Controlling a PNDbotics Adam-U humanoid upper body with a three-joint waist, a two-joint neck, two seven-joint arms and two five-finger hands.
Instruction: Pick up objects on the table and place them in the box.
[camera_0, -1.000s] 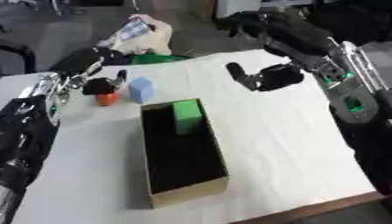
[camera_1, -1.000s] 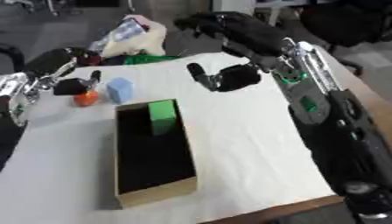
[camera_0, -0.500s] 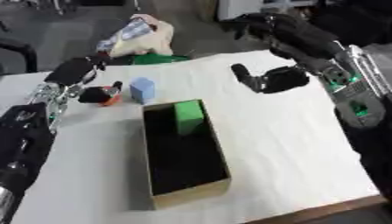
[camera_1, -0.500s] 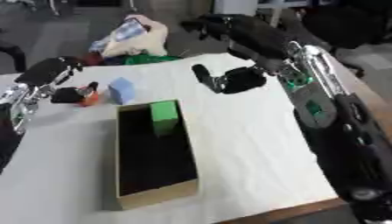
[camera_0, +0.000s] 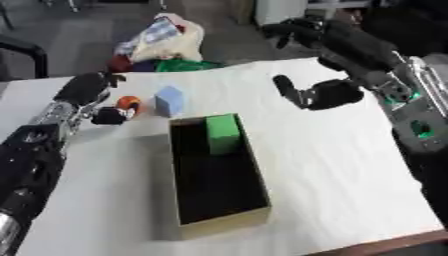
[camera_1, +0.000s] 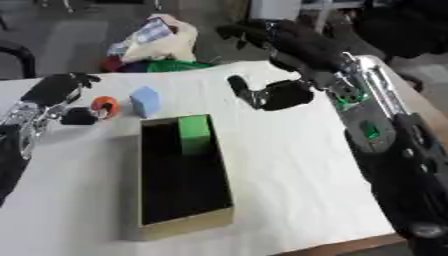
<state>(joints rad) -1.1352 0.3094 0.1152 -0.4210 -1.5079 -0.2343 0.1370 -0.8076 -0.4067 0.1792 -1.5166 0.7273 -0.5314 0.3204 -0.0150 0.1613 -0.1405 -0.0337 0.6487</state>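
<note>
The box (camera_0: 219, 175) lies lengthwise on the white worktop (camera_0: 332, 165), open side up, with a green block (camera_0: 223, 132) already resting against its far end. Two things wait outside it, both just beyond the box's far left corner: a pale blue block (camera_0: 169, 100) close to that corner, and a small orange and black object (camera_0: 128, 103) a little further left of it. Over the last second the left hand (camera_0: 87, 89) has come down from above the orange object and now sits just left of it, with a dark fingertip (camera_0: 107, 116) down beside the object; its fingers look bent, but whether they pinch anything cannot be told, and the orange object appears to rest on the worktop. The right hand (camera_1: 280, 95) has barely shifted, hovering well to the right of the box's far end with its fingers stretched out and its thumb sticking out, holding nothing. So one item is stowed and two remain; the left hand seems to be setting up for the orange object, which is not yet lifted.
</note>
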